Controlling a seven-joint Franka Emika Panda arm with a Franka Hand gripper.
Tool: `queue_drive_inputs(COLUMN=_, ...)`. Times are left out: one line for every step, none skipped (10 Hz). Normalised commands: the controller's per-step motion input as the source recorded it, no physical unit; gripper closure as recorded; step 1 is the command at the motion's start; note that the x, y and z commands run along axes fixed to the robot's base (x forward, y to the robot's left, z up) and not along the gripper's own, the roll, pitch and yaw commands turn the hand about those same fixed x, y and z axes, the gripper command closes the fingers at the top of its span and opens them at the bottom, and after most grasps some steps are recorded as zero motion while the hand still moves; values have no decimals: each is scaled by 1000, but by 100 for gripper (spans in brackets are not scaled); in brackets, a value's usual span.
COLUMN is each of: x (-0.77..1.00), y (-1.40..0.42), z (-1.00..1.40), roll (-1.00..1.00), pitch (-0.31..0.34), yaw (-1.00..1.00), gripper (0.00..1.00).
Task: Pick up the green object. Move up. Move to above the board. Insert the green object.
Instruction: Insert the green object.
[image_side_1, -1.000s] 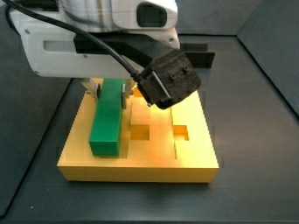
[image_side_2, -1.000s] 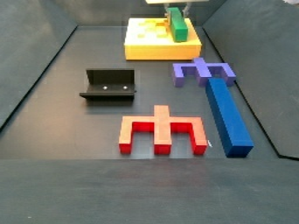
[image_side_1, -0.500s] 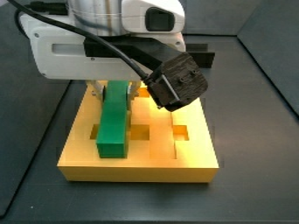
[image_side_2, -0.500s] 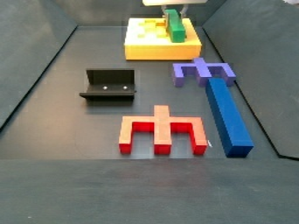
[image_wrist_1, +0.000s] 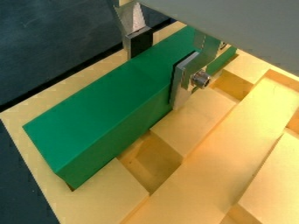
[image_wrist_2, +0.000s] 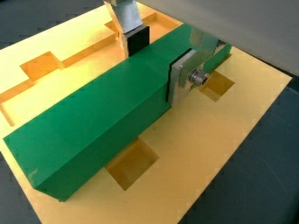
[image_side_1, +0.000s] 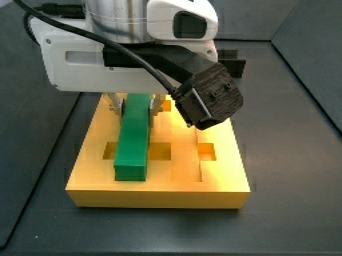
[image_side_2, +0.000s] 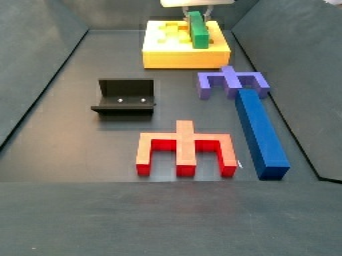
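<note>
the pincer (image_wrist_1: 160, 54) is clamped on the green object (image_wrist_1: 117, 122), one silver finger (image_wrist_1: 187, 77) flat against one long side and the other finger (image_wrist_2: 126, 25) against the opposite side, as both wrist views show; the grip sits near the middle of the bar, and its length reaches out past the fingers both ways; in both wrist views the green object (image_wrist_2: 100, 122) lies lengthwise over the board (image_wrist_2: 222, 166), crossing square holes in the yellow-orange surface.

in a side view the green object (image_side_1: 134, 139) lies level, its near end over the board (image_side_1: 160, 189) just past the holes and its far end under the arm's white body; whether that near end sits in a groove or only on the surface i cannot tell; in a side view the board (image_side_2: 168, 56) lies at the far edge of the dark tabletop (image_side_2: 80, 210), with the green object (image_side_2: 199, 29) on it and the pincer mostly cut off by the frame.

elsewhere on the tabletop, well apart from the board: the fixture (image_side_2: 126, 98) toward the left edge; a purple forked piece (image_side_2: 231, 82) just in front of the board; a long blue bar (image_side_2: 259, 132) running along the right edge, touching the purple piece; a red notched block (image_side_2: 186, 150) nearer the front edge, beside the blue bar.
</note>
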Motion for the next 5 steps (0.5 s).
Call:
queue_drive_inputs(x=29, y=0, z=-434, roll=-39, pitch=-74, yaw=-9, gripper=100)
queue_drive_inputs(x=0, y=0, z=-463, roll=-104, pitch=-119, yaw=0, gripper=100)
queue_drive_inputs(x=-3, y=0, z=-417, roll=-161, pitch=-130, yaw=0, gripper=100)
queue_drive_inputs(x=-20, y=0, z=-303, roll=-137, pitch=-116, yaw=34, gripper=100)
queue_drive_inputs(x=0, y=0, z=0, roll=0, pitch=0, yaw=0, gripper=100)
